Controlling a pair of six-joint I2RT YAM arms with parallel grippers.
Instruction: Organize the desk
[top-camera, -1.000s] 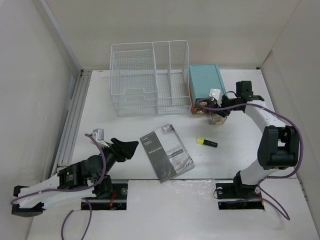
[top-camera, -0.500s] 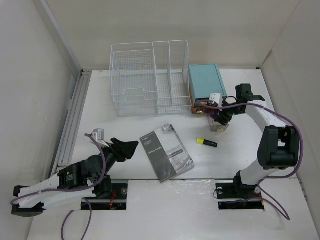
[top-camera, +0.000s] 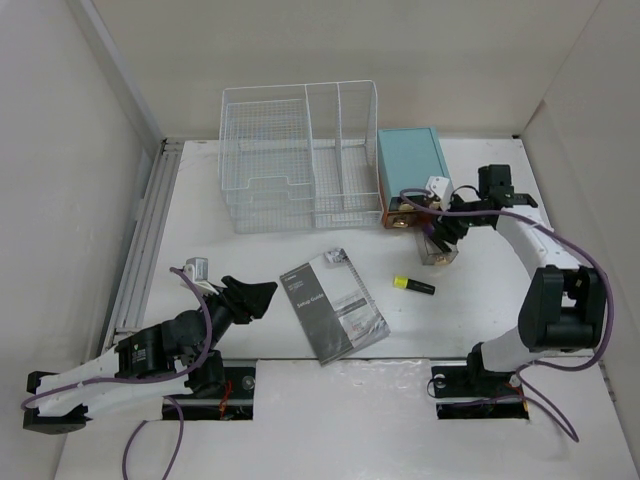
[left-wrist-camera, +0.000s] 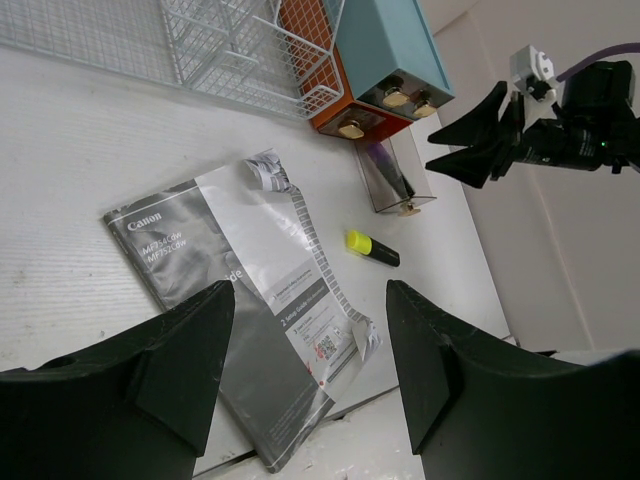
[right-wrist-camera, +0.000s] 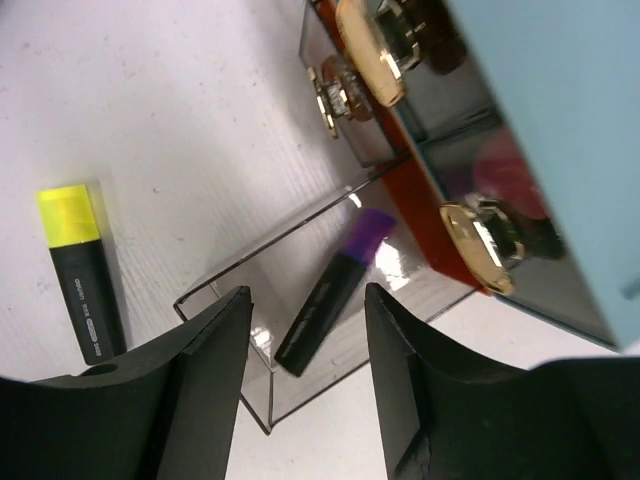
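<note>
The white desk (top-camera: 250, 250) holds a grey Canon booklet (top-camera: 332, 305), a yellow highlighter (top-camera: 413, 285) and a smoky clear drawer (top-camera: 437, 250) pulled out in front of the teal box (top-camera: 412, 165). In the right wrist view a purple highlighter (right-wrist-camera: 345, 275) lies inside that drawer (right-wrist-camera: 250, 340), and the yellow highlighter (right-wrist-camera: 80, 275) lies beside it. My right gripper (top-camera: 440, 228) hangs open and empty just above the drawer (right-wrist-camera: 307, 300). My left gripper (top-camera: 255, 297) is open and empty, held up at the near left, left of the booklet (left-wrist-camera: 240, 290).
A white wire-mesh rack (top-camera: 300, 155) stands at the back, left of the teal box with its orange drawers and gold knobs (right-wrist-camera: 365, 55). Walls close in on both sides. Two cutouts in the near edge hold the arm bases (top-camera: 225, 385).
My right gripper has swung a little right and nearer, from the box front to over the pulled-out drawer, which has slid slightly nearer. The left arm has not moved.
</note>
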